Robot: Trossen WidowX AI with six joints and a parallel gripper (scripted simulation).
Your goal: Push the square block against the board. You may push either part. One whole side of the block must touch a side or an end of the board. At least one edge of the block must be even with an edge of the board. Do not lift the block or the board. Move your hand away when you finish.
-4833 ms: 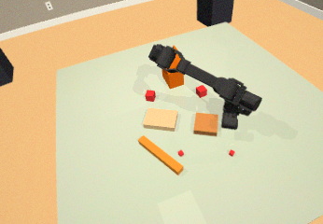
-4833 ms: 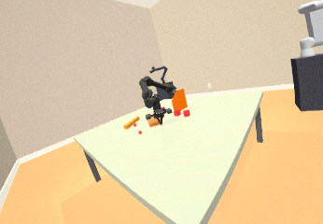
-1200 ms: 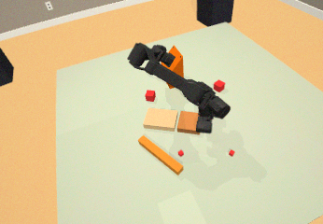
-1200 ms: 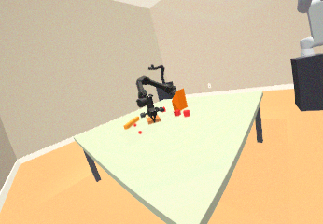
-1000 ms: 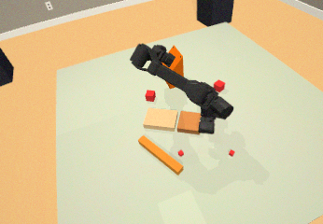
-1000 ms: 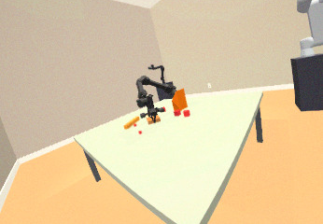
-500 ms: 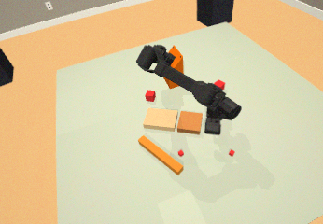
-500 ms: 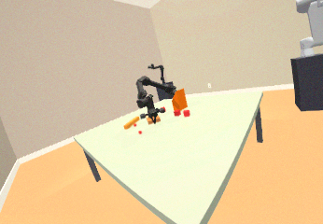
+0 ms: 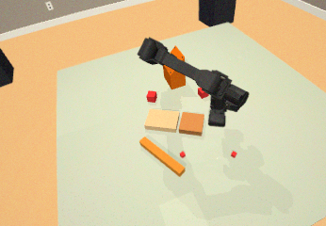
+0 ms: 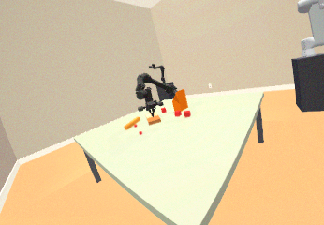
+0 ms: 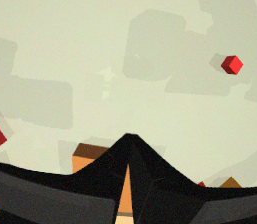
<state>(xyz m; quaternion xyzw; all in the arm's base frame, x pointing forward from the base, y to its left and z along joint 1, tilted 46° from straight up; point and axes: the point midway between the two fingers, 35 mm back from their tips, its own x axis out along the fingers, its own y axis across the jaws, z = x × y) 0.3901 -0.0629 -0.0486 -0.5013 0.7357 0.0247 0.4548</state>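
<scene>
The square orange-brown block [image 9: 191,122] [image 10: 154,122] [image 11: 82,163] lies flat just right of the tan board [image 9: 161,120] [image 11: 124,220] in the top view. Their facing sides run nearly parallel, with a thin pale line between them; whether they touch is too small to tell. Their back and front edges look nearly even, the block perhaps slightly forward. My gripper [image 9: 217,124] [image 10: 153,114] [image 11: 130,139] is shut and empty. In the top view it appears right of the block, apart from it. In the wrist view the fingers hide much of the block and board.
An orange bar [image 9: 162,156] [image 10: 132,123] lies in front of the board. Small red cubes [image 9: 182,154] [image 9: 234,154] [image 11: 232,65] lie in front. Larger red cubes [image 9: 152,96] [image 9: 203,92] and an upright orange holder [image 9: 174,77] [image 10: 180,100] stand behind.
</scene>
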